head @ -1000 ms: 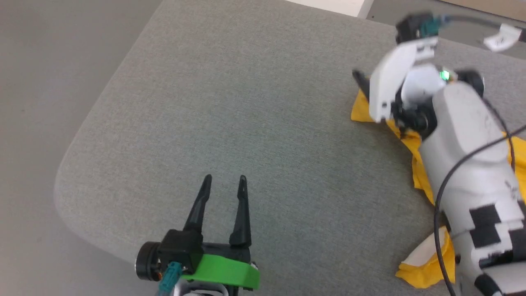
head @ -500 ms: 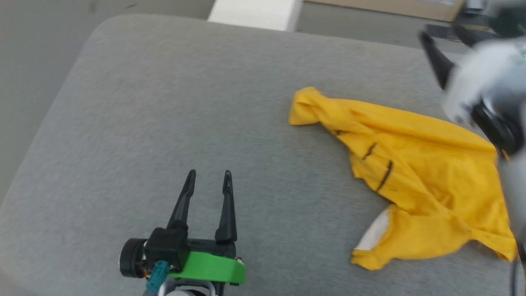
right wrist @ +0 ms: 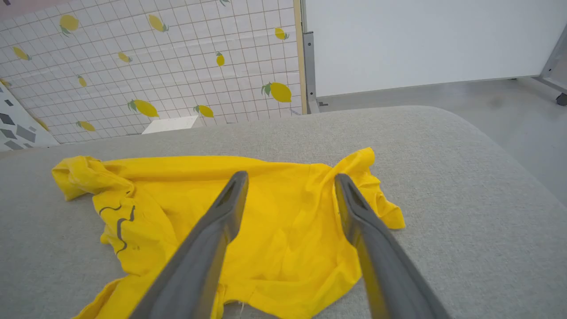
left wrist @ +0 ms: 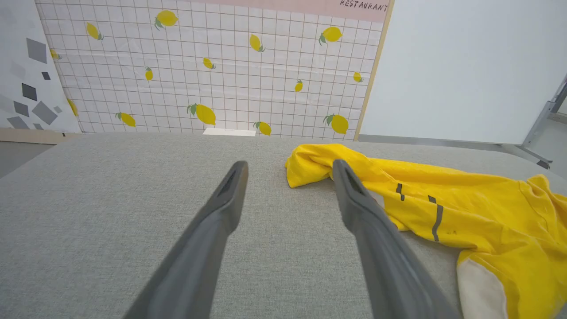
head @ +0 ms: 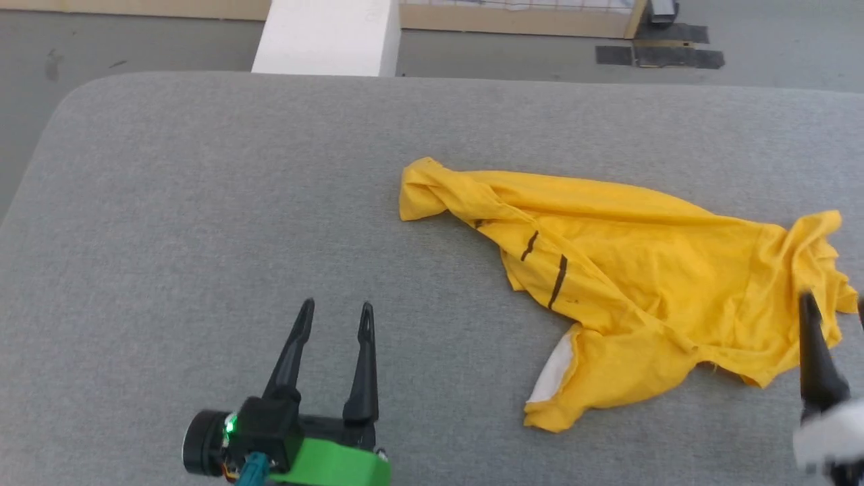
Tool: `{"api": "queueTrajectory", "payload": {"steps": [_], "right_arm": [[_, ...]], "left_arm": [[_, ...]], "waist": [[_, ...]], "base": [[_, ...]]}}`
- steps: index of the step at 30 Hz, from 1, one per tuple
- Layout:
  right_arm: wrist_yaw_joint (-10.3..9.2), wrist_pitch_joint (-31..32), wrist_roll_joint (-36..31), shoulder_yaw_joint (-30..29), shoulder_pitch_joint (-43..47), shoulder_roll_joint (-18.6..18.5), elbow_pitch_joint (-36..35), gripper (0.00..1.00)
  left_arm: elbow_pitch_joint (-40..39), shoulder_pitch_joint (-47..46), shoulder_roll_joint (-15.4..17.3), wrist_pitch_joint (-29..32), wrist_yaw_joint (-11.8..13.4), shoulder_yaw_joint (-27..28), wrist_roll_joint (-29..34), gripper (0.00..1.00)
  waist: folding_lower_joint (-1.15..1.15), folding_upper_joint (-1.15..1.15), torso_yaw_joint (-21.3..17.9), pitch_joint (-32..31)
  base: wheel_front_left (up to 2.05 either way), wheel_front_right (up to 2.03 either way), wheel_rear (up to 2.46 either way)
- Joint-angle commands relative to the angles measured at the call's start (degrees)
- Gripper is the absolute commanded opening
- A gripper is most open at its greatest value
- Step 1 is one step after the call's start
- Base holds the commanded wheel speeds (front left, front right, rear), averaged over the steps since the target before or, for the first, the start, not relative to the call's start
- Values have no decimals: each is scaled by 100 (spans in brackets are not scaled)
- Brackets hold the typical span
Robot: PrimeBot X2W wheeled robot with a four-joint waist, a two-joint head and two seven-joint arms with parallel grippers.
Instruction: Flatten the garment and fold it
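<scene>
- Looking at the shirt (head: 641,283), we saw it crumpled on the gray table (head: 202,202), right of centre, not flat yet.
- Long axis ran approx. left-right across the table: bunched tip at the left end, wider rumpled part toward the right, white patch on the near edge.
- L gripper (head: 337,307): fingers spread, nothing btwn them, over bare table; shirt lay fwd and right of it, apart.
- R gripper (right wrist: 290,178): fingers spread too, empty, pointing over the shirt's right end, so nearer by far.
- We judged the R gripper best placed for a first grab at the right edge; L gripper would need to reach fwd-right to the bunched tip to pull the cloth out along its axis.
</scene>
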Motion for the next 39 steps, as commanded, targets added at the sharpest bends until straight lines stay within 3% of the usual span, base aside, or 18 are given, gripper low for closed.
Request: {"api": "queueTrajectory", "payload": {"steps": [1, 7, 10, 15, 19, 23, 34, 39], "right_arm": [[-8, -244, -116, -3, 252, 65, -65, 100], [-8, -835, -15, -297, 733, 191, 198, 100], [-8, -924, 50, -347, 706, 193, 279, 100], [-8, -888, -21, -500, 566, 195, 259, 100], [-8, -848, -21, -568, 493, 195, 235, 100], [-8, -804, 15, -515, 467, 195, 241, 100], [-8, -719, 64, -471, 359, 196, 307, 100], [-8, -745, 89, -452, 262, 196, 351, 100]], "left_arm": [[55, 129, 58, -27, -27, -24, 102, 100], [155, 274, 48, -27, 3, -46, 189, 100], [153, 117, 132, 92, -109, -184, 303, 100], [136, -643, 308, 1042, -687, -696, 506, 100], [361, -1326, 235, 1957, -1260, -1167, 468, 100], [808, -1849, 45, 2606, -1588, -1634, 312, 100], [1969, -2358, -297, 2886, -1742, -2515, -190, 100], [2605, -2532, -325, 2703, -1549, -2614, 11, 100]], "waist": [[0, 0, -48, -23], [0, 0, -150, -90], [0, 0, -182, -106], [0, 0, -133, -102], [0, 0, -88, -42], [0, 0, -112, 83], [0, 0, -377, 485], [0, 0, -422, 626]], "base": [[0, 0, 0], [0, 0, 0], [0, 0, 0], [0, 0, 0], [0, 0, 0], [0, 0, 0], [0, 0, 0], [0, 0, 0]]}}
